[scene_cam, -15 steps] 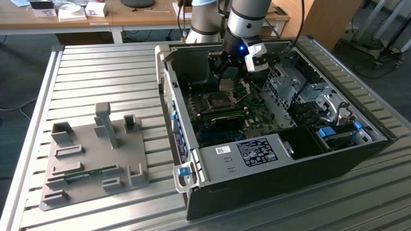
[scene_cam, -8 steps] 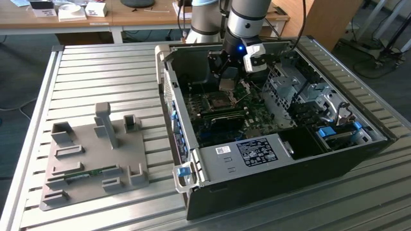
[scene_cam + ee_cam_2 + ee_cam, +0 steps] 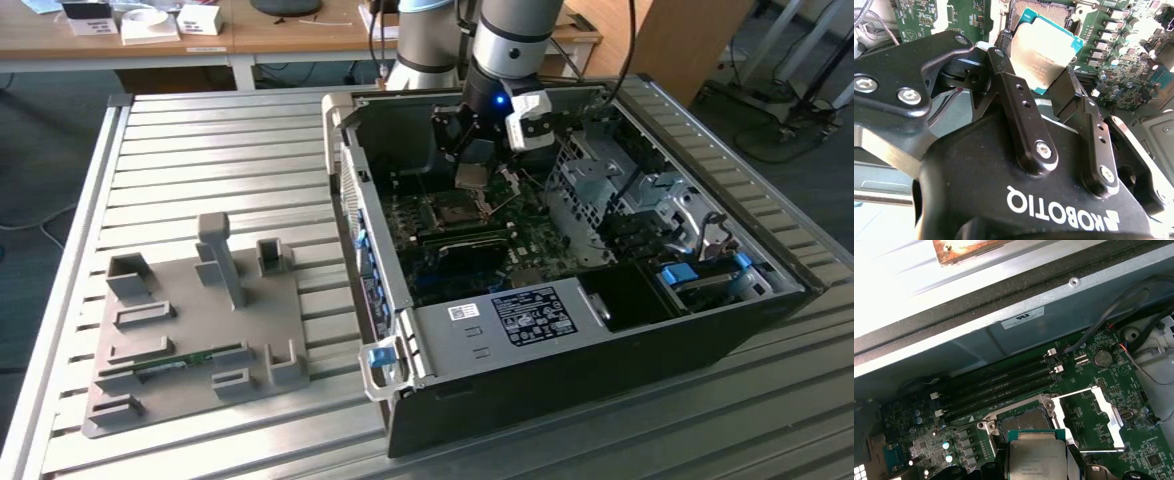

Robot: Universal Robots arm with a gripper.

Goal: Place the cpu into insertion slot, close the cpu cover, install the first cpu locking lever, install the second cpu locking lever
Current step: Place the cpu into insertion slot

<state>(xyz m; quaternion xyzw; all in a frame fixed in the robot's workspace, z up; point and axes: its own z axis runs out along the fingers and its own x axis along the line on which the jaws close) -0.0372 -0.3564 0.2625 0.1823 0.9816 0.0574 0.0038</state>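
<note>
My gripper (image 3: 470, 170) hangs inside the open computer case, shut on the cpu (image 3: 471, 179), a small square chip with a pale silvery top. In the second wrist view the black fingers (image 3: 1006, 75) clamp the cpu (image 3: 1046, 47) by two opposite edges, tilted above the board. The insertion slot (image 3: 1021, 421) lies bare just beyond the cpu (image 3: 1034, 456), a short way apart from it. The cpu cover (image 3: 1101, 415), a silvery open frame, is swung open to the side of the slot. In the exterior view the slot (image 3: 447, 213) lies below and slightly towards the exterior view's left of the gripper.
Dark memory slots (image 3: 1004, 385) run along the slot's far side, with a coin cell (image 3: 1102, 358) and cables nearby. A black-labelled silvery box (image 3: 534, 315) and a drive cage (image 3: 627, 190) fill the case. A grey fixture plate (image 3: 187, 330) lies on the slatted table (image 3: 200, 160).
</note>
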